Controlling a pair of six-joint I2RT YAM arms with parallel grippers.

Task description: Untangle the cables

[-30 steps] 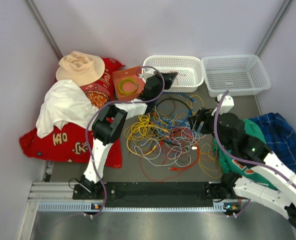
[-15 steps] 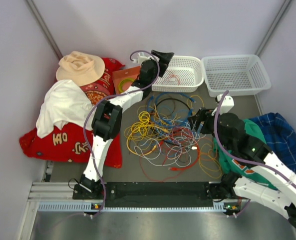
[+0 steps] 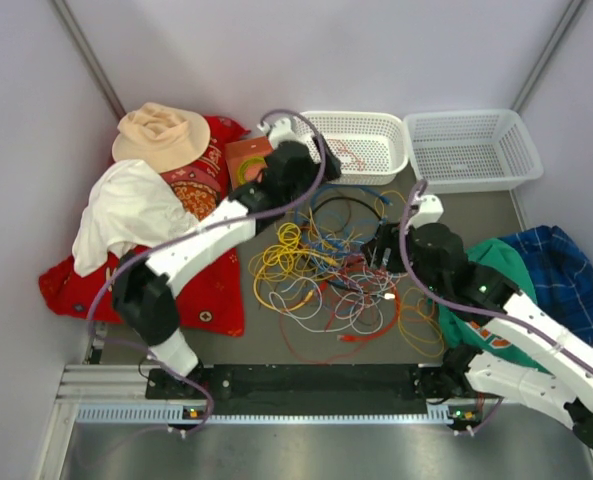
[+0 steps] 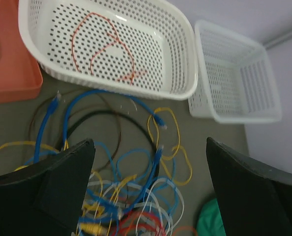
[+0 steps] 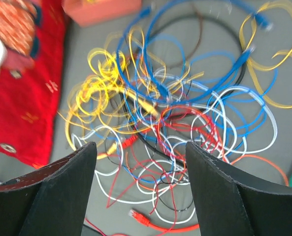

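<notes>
The cables [image 3: 336, 270] lie in a tangled heap of yellow, blue, white, red and black loops on the grey floor between the arms. One red-orange cable [image 4: 104, 49] lies apart from the heap, inside the left white basket [image 3: 391, 150]. My left gripper [image 3: 298, 178] hovers at the heap's back left edge, just in front of that basket. In its wrist view the left gripper [image 4: 149, 142] stands wide open and empty above blue and yellow loops [image 4: 155, 147]. My right gripper [image 3: 384, 245] is at the heap's right side. Its wrist view shows the right gripper [image 5: 141, 145] open and empty over the tangle [image 5: 175, 113].
A second white basket [image 3: 471, 148] stands at the back right. An orange tray [image 3: 248, 160] holding a green-yellow coil sits left of the baskets. Red cloth [image 3: 126, 275], a white cloth and a hat pile up at the left. Green and blue plaid cloths [image 3: 546, 265] lie at the right.
My left gripper opened over the left basket, leaving the red-orange cable inside, then drew back toward the heap as its elbow swung left. The right gripper shifted slightly left.
</notes>
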